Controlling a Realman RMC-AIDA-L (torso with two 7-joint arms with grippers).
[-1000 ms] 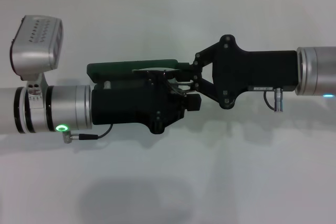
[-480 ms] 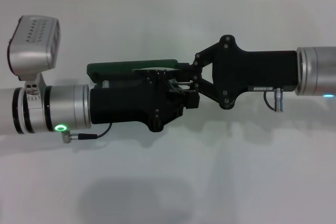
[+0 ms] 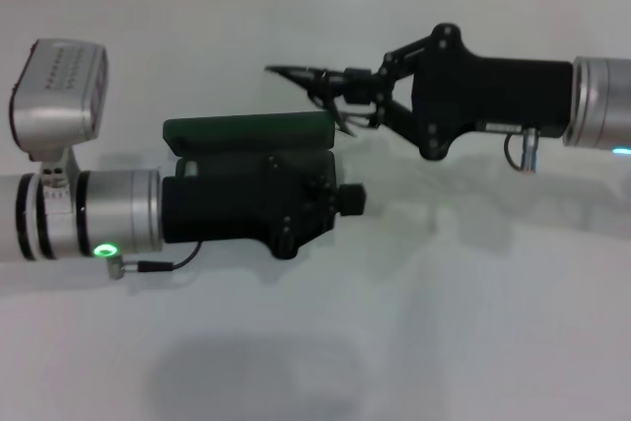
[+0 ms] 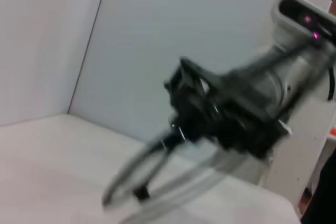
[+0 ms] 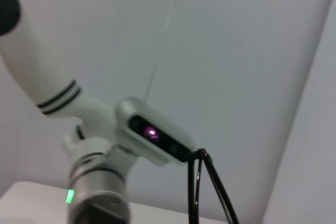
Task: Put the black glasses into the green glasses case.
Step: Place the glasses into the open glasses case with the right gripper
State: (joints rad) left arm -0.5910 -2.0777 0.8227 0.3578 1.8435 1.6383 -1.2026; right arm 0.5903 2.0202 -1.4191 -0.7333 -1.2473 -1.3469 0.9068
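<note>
From the head view, the right gripper pinches the black glasses, held sideways just behind the green glasses case. The left gripper covers the case; its fingertips show past the case's right edge. Left wrist view: blurry glasses. Right wrist view: thin black glasses arms pointing up.

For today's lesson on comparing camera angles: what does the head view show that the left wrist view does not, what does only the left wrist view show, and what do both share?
Only the head view shows the green glasses case, partly under the left gripper, on the white table. Only the left wrist view shows the camera housing with a pink light on the right arm. Both show the right gripper holding the black glasses.
</note>
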